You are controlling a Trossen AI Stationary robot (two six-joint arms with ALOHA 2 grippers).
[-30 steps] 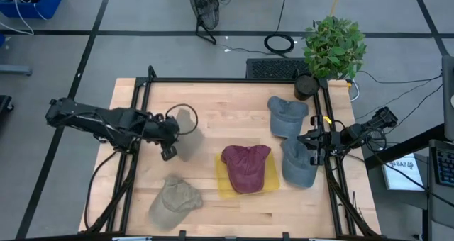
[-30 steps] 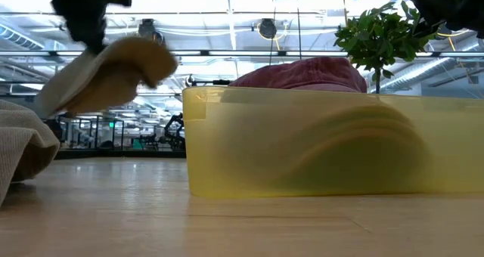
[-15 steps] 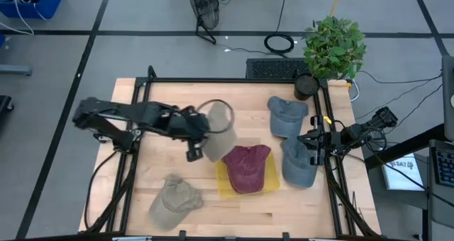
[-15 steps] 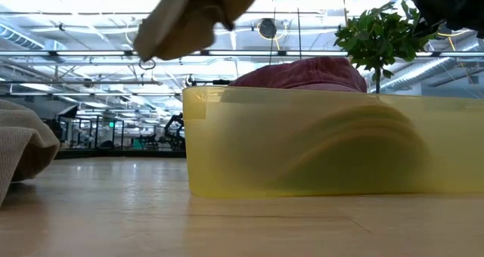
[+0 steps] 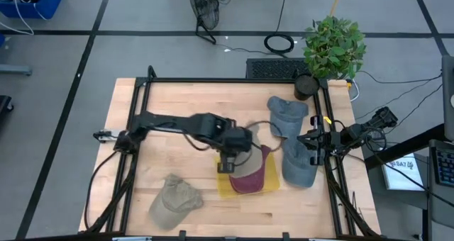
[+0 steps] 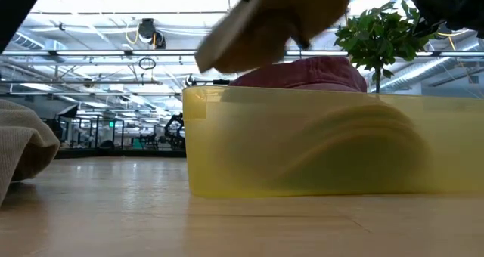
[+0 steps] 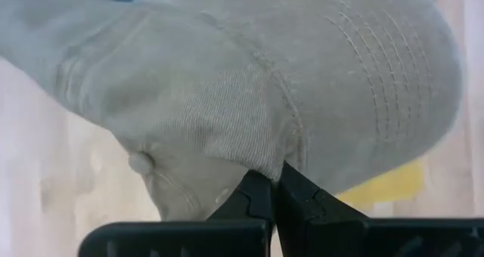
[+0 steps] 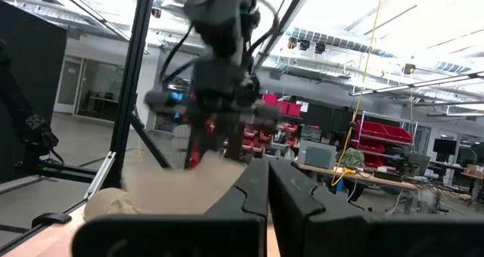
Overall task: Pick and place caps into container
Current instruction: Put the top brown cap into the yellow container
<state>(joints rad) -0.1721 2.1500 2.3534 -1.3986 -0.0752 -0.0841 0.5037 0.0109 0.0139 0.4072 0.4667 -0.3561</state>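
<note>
A khaki cap (image 5: 247, 164) hangs over the yellow container (image 5: 225, 188) with my left gripper (image 5: 228, 159) shut on it. In the low view this cap (image 6: 280, 23) floats above the container's wall (image 6: 333, 140). A maroon cap (image 5: 250, 183) lies inside the container, crown up (image 6: 302, 72). A second khaki cap (image 5: 174, 198) rests on the table at the near left. Two grey-blue caps (image 5: 287, 117) (image 5: 298, 163) lie on the table right of the container. My right gripper (image 5: 310, 143) waits shut at the table's right edge. My left gripper pinches the cap's crown fabric (image 7: 266, 160) between its two fingers, between the top button (image 7: 138, 164) and the stitched brim (image 7: 393, 75). The fingers slant steeply down from the table's left side. The cap hangs below them, clear of the container and the maroon cap.
A black plant pot (image 5: 306, 87) with a leafy plant (image 5: 333, 46) stands at the far right corner. Black frame rails (image 5: 135, 113) run along the table's left and right sides. Bare wood lies at the far left (image 5: 177, 106).
My left gripper has swung from the table's left half to the middle and risen a little, rolling at the wrist, staying shut. The khaki cap has travelled with it, clear of the table, and now hangs over the container and the maroon cap.
</note>
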